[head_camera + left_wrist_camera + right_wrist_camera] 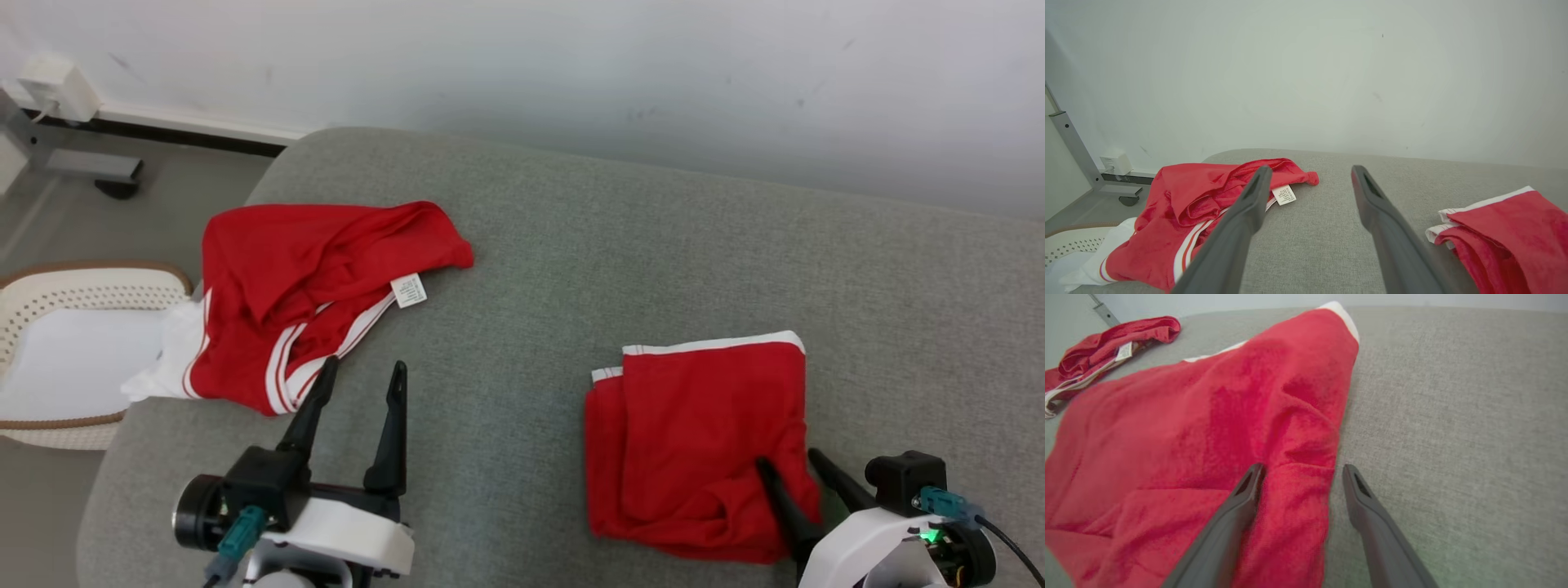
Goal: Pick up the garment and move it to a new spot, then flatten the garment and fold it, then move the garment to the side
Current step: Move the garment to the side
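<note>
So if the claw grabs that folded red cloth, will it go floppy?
Probably floppy: the folded red garment lies in soft wrinkles. Lifted by one edge, its loose layers would likely fall open. It seems thin, so probably light.

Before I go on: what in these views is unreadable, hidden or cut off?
- Print on the white care label of the crumpled red white-striped garment: too small in the head and left wrist views.
- White perforated basket: cut off by the head view's left edge.
- Whether the open right gripper touches the folded red garment: its fingers hide the contact.
</note>
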### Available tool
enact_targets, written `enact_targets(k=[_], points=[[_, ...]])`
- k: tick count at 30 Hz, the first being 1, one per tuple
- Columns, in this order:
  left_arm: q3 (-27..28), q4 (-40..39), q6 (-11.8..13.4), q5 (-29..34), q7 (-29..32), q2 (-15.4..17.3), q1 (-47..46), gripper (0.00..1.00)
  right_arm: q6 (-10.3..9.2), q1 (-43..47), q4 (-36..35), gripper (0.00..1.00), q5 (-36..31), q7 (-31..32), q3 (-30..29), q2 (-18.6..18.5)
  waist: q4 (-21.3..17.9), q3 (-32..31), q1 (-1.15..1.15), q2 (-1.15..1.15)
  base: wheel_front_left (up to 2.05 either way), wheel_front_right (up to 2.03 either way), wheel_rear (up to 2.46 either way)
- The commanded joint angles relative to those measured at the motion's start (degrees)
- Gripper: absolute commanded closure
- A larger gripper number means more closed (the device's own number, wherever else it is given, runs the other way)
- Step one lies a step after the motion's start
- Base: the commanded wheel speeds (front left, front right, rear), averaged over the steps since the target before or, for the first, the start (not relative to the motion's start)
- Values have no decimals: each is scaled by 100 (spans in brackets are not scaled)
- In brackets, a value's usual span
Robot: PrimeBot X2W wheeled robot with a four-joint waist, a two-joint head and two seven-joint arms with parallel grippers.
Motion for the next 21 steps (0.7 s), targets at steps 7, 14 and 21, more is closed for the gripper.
enact_targets(k=[7, 14, 21], points=[[31, 106, -39, 108, -52, -69, -106, 0, -12, -269, 851, 100, 374, 645, 389, -73, 41, 21, 0, 0, 0, 0, 0], [127, 84, 9, 103, -44, -15, 8, 0, -14, -486, 414, 100, 258, 198, 542, -285, -343, -4, 0, 0, 0, 0, 0], [232, -29, 86, 62, -46, 33, 132, 0, -14, -347, 25, 100, 190, 47, 827, -470, -1323, -46, 0, 0, 0, 0, 0]])
